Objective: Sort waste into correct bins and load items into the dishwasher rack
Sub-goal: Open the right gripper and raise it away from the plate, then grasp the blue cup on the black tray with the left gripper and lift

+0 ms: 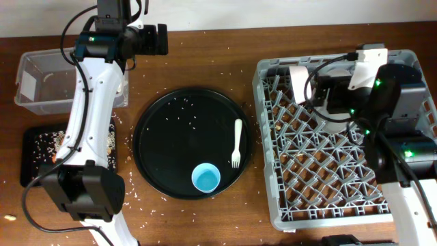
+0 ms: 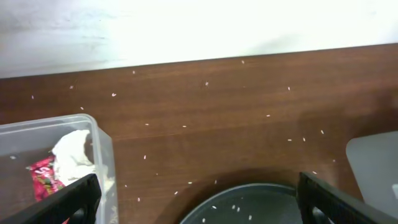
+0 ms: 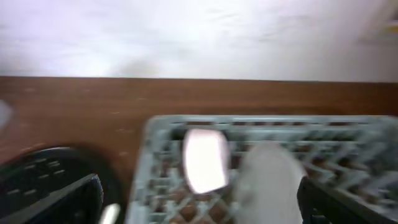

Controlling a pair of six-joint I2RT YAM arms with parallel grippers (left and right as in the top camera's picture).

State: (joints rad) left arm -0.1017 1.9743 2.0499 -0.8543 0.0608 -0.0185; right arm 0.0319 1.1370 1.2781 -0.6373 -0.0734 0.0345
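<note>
The grey dishwasher rack (image 1: 341,198) fills the right side. A straight-sided item with a white face (image 1: 298,75) stands in its far left corner, seen bright and blurred in the right wrist view (image 3: 205,158), with a duller white rounded plate (image 3: 270,180) beside it. My right gripper (image 1: 308,92) hovers open just by them, holding nothing (image 3: 202,202). The white fork (image 1: 237,142) and light blue cup (image 1: 206,178) lie on the round black tray (image 1: 164,137). My left gripper (image 1: 160,39) is open and empty (image 2: 199,202) over the table's far side. The clear box (image 2: 102,155) holds a white tissue (image 2: 73,154) and red wrapper (image 2: 42,177).
The shallow black tray (image 1: 37,154) with rice scraps lies at the front left, partly under my left arm. Rice grains are scattered over the wooden table (image 2: 249,118) and the round tray. The clear box (image 1: 41,85) stands at the far left.
</note>
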